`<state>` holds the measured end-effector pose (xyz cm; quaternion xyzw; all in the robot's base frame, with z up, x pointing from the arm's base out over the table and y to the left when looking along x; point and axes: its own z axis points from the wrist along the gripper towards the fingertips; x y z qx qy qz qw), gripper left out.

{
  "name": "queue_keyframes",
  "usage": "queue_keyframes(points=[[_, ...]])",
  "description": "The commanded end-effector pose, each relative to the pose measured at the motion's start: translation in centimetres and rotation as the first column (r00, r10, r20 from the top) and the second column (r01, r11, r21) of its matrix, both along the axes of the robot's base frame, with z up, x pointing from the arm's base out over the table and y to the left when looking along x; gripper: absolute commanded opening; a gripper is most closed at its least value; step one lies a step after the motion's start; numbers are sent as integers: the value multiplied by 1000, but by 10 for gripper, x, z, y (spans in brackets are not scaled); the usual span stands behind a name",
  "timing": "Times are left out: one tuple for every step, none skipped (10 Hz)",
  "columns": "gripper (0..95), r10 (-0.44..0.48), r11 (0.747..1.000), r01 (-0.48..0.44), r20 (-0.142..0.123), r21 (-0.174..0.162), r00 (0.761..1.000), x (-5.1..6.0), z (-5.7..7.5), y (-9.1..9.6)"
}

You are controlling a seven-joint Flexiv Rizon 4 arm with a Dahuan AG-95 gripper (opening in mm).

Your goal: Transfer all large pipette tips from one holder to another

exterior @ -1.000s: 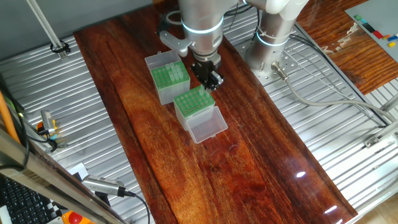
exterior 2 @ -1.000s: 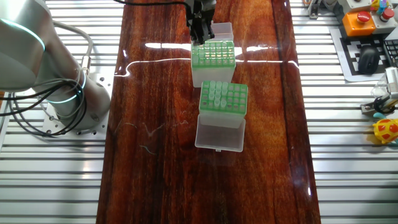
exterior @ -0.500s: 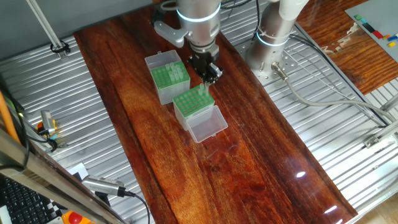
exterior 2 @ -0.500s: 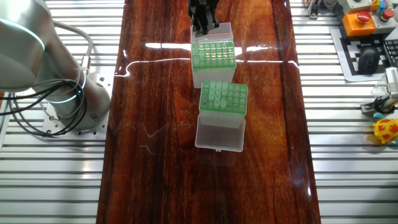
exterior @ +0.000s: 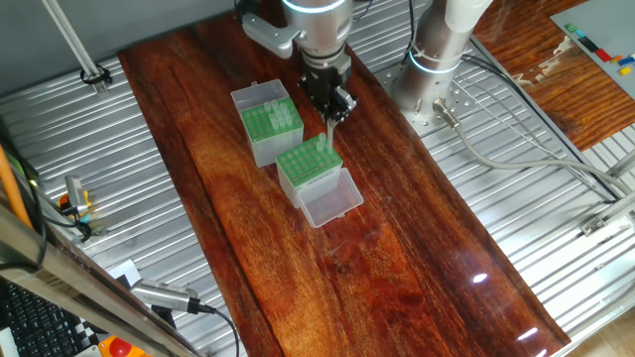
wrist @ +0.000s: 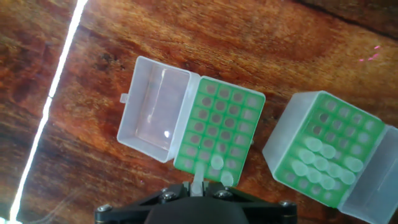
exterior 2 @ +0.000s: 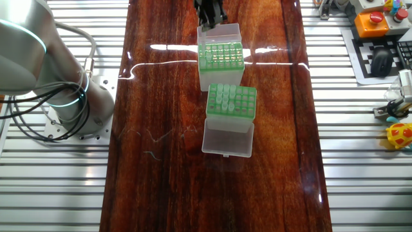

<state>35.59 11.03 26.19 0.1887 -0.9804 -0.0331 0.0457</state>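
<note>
I see the two holders side by side on the desk (exterior: 397, 248): one clear-sided holder (exterior: 310, 166) nearer me, the other behind it.

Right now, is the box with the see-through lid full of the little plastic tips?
No, the box shows mostly bare holes, with only a couple of tips left near the tool.

In the hand view the gripper (wrist: 198, 186) is cut off by the bottom edge, its fingertips hidden, and one clear-sided holder (wrist: 329, 152) runs past the right edge.
</note>
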Motion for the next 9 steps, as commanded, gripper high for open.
queue_keyframes(points=[[0,5,1000,-5,-2,4,1000,0,9,-2],[0,9,1000,-9,-1,4,1000,0,13,-3],[0,18,1000,-18,0,7,1000,0,19,-6],[0,22,1000,-22,0,8,1000,0,24,-6],[0,30,1000,-30,3,9,1000,0,34,-7],[0,40,999,-40,9,11,999,-2,42,-6],[0,43,999,-43,12,11,999,-4,50,-4],[0,50,999,-50,12,6,999,-6,55,-2],[0,75,997,-75,21,8,997,-6,55,-2]])
